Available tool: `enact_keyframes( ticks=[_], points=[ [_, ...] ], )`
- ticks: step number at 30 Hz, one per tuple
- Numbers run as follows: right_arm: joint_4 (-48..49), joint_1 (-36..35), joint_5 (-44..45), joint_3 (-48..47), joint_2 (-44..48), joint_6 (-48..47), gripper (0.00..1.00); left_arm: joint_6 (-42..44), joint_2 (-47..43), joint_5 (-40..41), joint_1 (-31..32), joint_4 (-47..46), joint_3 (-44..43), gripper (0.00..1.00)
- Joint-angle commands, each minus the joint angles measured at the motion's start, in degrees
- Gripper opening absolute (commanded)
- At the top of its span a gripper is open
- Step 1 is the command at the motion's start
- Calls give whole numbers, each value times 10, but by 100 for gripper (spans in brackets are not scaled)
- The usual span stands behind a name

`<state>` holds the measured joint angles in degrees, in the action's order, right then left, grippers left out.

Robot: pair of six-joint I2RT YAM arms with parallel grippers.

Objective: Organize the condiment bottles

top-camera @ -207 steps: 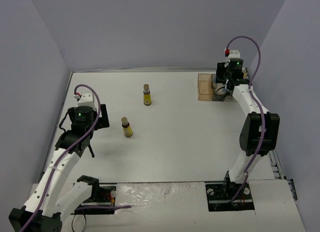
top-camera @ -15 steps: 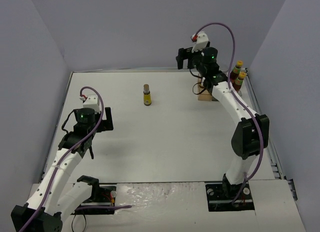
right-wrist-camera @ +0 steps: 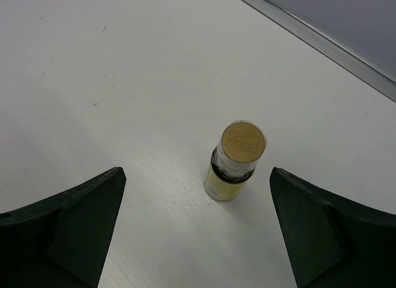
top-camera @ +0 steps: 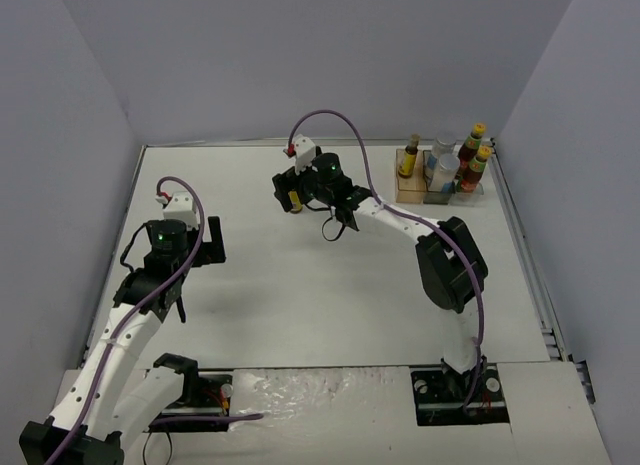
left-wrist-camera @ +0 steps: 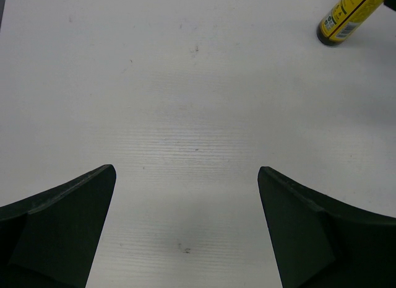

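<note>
Yellow-label tiny bottle [right-wrist-camera: 234,164] w/ a tan cap stands upright on the white desk [right-wrist-camera: 124,83], out on its own. Right tool [right-wrist-camera: 197,176] is wide open & holds nothing. In the right wrist view the bottle sits at 12 o'clock from the tool, just between the tips of the 2 dark fingers [right-wrist-camera: 68,232], a bit nearer the one at 3 o'clock. Bare desk shows on both sides of the bottle, so no finger touches it.

From the top cam the right arm reaches across to abt 11 o'clock of the desk's middle. The tool covers part of the bottle there.

Left tool [left-wrist-camera: 185,173] is wide open too, w/ nothing in it. It hangs over bare desk at abt 9 o'clock. In its wrist view the same bottle shows at 1 o'clock, well apart from the fingers.

Tray [top-camera: 432,196] sits in the far corner at abt 2 o'clock. Standing in it:
- another tiny yellow bottle [top-camera: 409,161], in the orange part at the 9 o'clock end
- 2 pale shakers [top-camera: 445,170], in the middle
- 2 red bottles [top-camera: 478,157] w/ yellow caps, at the 3 o'clock end

All 5 stand upright, close together.
</note>
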<state>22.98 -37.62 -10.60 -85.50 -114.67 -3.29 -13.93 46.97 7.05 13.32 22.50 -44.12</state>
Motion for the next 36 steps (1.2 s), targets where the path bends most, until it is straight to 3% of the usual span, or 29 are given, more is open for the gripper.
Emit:
enact_keyframes(
  ticks=[1, 7, 12, 14, 21, 29, 36],
  points=[
    [65, -4, 31, -59, -23, -14, 100, 4, -9, -3, -3, -26, -20, 97],
    [66, -4, 40, -90, -71, -15, 97, 3, -11, 0, -3, -19, -19, 97],
    [67, -3, 42, -115, -99, -11, 87, 4, -14, 4, -2, -15, -18, 97],
    [66, -3, 45, -123, -110, -9, 81, 3, -16, 6, -2, -14, -18, 97],
    [67, 4, 58, -117, -113, -1, 44, 4, -17, 7, -2, -13, -18, 97],
    [79, 25, 61, -26, -21, 0, 5, 4, -17, 4, -2, -15, -18, 97],
    [68, 91, 66, 58, 106, -11, 0, 4, -18, 5, -2, -14, -18, 97]
  ],
)
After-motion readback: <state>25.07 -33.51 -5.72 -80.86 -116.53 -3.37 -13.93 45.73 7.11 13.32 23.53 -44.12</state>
